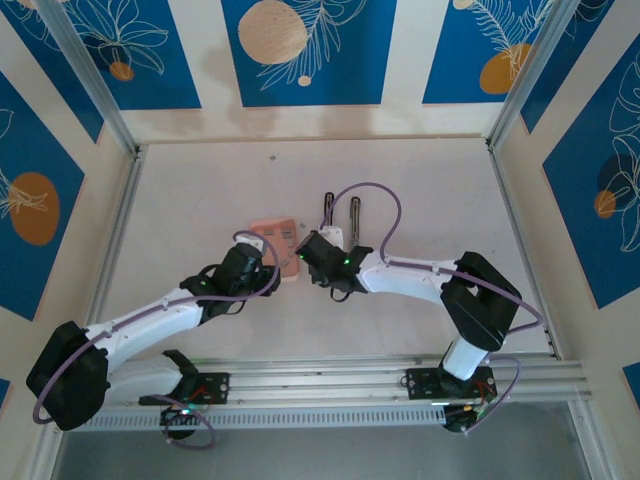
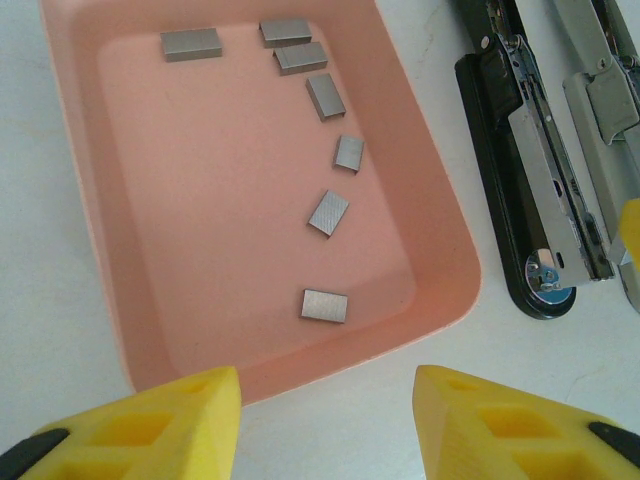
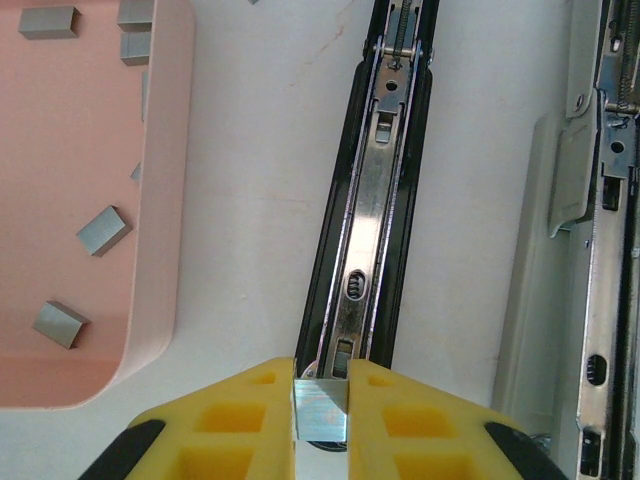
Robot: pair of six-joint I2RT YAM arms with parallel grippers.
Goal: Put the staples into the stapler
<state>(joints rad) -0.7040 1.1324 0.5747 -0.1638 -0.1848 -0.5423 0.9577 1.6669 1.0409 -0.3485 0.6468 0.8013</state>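
Observation:
The salmon-pink box lies open on the table with several grey staple strips scattered inside; it also shows in the overhead view. The black stapler lies open beside the box, its metal channel facing up, and a second, grey-white stapler lies open to the right. My right gripper is shut on a staple strip, held over the near end of the black stapler's channel. My left gripper is open just short of the box's near rim, with nothing between its fingers.
The white table is bordered by aluminium rails and blue-patterned walls. Both arms meet mid-table, with the box and stapler close between them. A purple cable loops above the right wrist.

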